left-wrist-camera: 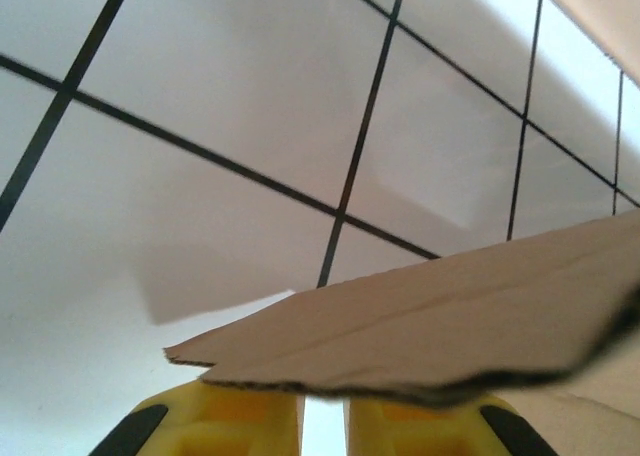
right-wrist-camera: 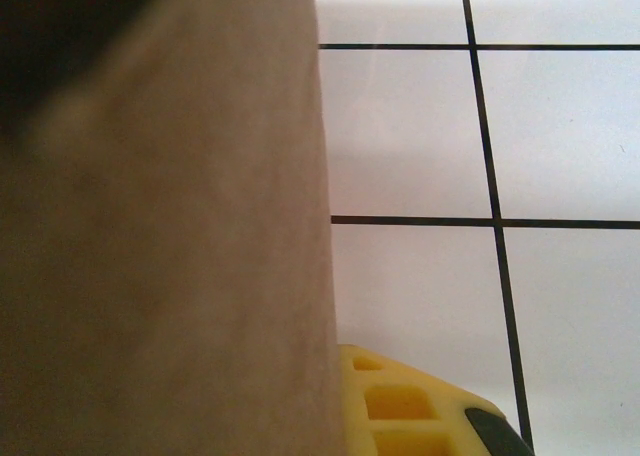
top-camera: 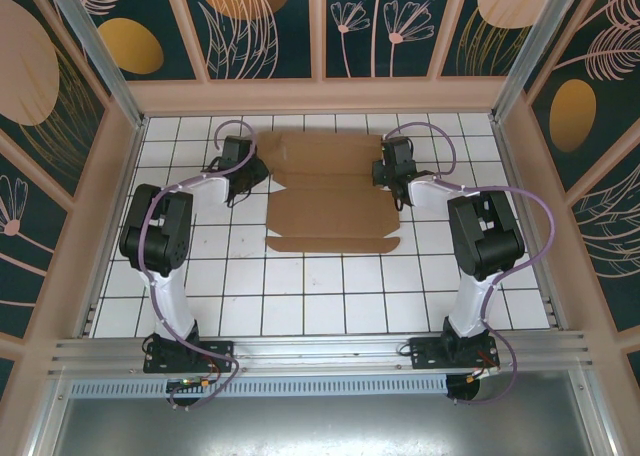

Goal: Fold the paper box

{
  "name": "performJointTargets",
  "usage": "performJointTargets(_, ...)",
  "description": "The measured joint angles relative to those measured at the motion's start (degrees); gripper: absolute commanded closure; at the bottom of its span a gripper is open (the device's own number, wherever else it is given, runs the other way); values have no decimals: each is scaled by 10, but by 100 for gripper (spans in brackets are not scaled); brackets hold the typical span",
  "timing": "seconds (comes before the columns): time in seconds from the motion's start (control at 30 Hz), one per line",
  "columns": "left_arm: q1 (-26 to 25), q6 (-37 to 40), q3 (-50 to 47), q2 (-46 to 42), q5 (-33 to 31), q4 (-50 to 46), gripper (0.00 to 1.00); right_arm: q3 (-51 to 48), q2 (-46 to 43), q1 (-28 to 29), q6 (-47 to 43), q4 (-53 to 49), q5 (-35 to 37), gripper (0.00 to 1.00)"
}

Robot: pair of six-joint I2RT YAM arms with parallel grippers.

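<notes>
The paper box is a brown cardboard sheet with flaps, lying at the back middle of the white tiled floor. My left gripper is at its left edge. In the left wrist view the two yellow fingers stand a narrow gap apart, so the left gripper is open, and the cardboard edge crosses over their tips. My right gripper is at the sheet's right edge. In the right wrist view one yellow finger presses against a cardboard flap that hides the other finger, with the right gripper shut on it.
Wooden walls enclose the tiled floor on the left, right and back. An aluminium rail carries both arm bases at the near edge. Bare tiles lie between the sheet's front edge and the bases.
</notes>
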Motion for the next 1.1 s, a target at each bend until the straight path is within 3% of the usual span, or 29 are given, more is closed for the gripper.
performJointTargets(0.17,39,-8,-20,-1,49,-5,80,0,0,0,4,0,0,100)
performJointTargets(0.27,58,-8,23,35,89,-18,78,0,0,1,4,0,-1,100)
performJointTargets(0.67,57,14,129,113,137,-59,72,2,0,3,6,-2,-1,100)
performJointTargets(1.1,61,-44,23,89,177,74,74,29,12,10,10,-28,-3,100)
